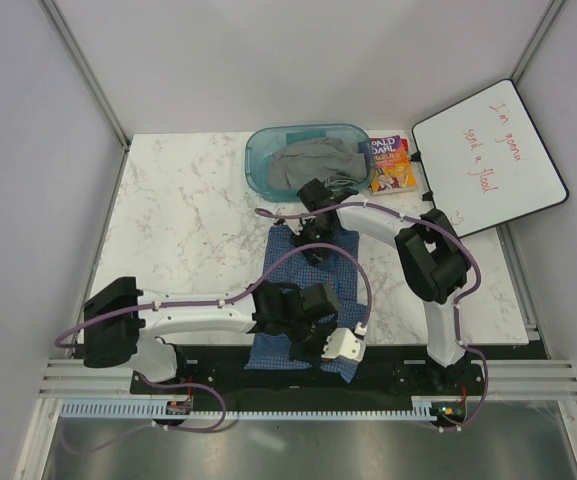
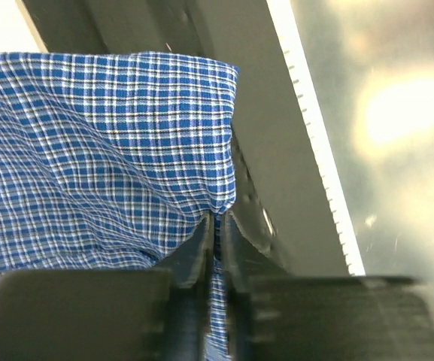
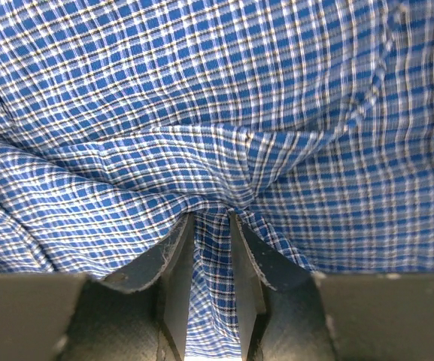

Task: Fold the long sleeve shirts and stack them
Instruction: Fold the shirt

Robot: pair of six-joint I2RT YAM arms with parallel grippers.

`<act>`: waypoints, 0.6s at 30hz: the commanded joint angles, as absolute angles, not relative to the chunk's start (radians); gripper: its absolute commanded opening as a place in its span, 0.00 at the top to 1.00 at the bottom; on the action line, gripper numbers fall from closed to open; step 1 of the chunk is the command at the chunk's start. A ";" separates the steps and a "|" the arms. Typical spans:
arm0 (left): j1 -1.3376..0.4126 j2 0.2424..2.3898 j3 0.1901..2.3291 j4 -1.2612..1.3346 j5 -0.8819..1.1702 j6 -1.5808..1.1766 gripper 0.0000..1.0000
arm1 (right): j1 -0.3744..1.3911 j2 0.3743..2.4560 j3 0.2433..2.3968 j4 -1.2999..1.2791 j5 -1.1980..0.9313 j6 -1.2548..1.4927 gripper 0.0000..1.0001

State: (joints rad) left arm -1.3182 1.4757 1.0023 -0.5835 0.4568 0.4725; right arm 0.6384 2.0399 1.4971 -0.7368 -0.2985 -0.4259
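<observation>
Jaws pinch checked shirt (image 3: pixel 217 113); book (image 1: pixel 390 163) reads "DAHL".

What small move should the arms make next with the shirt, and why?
Probably raise the left gripper slightly and carry its pinch toward the right gripper. Both are at the shirt: left shut on its near corner, right part open around a bunched fold farther back, so a fold can begin.

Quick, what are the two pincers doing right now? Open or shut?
Left pincer: closed, pinching the edge of the blue checked shirt.
Right pincer: part open, around a fold of the blue checked shirt.
</observation>
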 commanded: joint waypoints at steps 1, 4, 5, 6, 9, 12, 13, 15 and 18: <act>-1.319 1.476 1.080 -0.508 0.515 0.347 0.72 | 0.666 2.019 1.548 -0.703 -0.376 -0.413 0.64; -1.243 1.344 1.066 -0.575 0.677 0.341 0.59 | 0.660 1.994 1.621 -0.675 -0.393 -0.429 0.60; -1.224 1.321 1.066 -0.596 0.699 0.341 0.58 | 0.655 1.987 1.668 -0.678 -0.397 -0.425 0.55; -1.198 1.307 1.066 -0.619 0.725 0.345 0.55 | 0.646 1.977 1.690 -0.683 -0.408 -0.414 0.53; -1.042 1.278 1.072 -0.753 0.819 0.359 0.53 | 0.588 1.913 1.724 -0.713 -0.469 -0.345 0.43; -0.837 1.281 1.068 -0.871 0.868 0.441 0.53 | 0.476 1.806 1.648 -0.742 -0.518 -0.253 0.31; -0.737 1.284 1.071 -0.891 0.865 0.460 0.53 | 0.447 1.737 1.614 -0.747 -0.537 -0.224 0.29; -0.657 1.310 1.084 -0.946 0.859 0.507 0.52 | 0.363 1.668 1.484 -0.747 -0.590 -0.140 0.27; -0.556 1.380 1.112 -0.991 0.816 0.534 0.50 | 0.298 1.540 1.306 -0.755 -0.649 -0.063 0.28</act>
State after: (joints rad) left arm -0.6411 1.3170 1.0615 -0.8593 0.7921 0.4435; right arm 0.3664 1.6642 1.4822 -0.6983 -0.5247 -0.2123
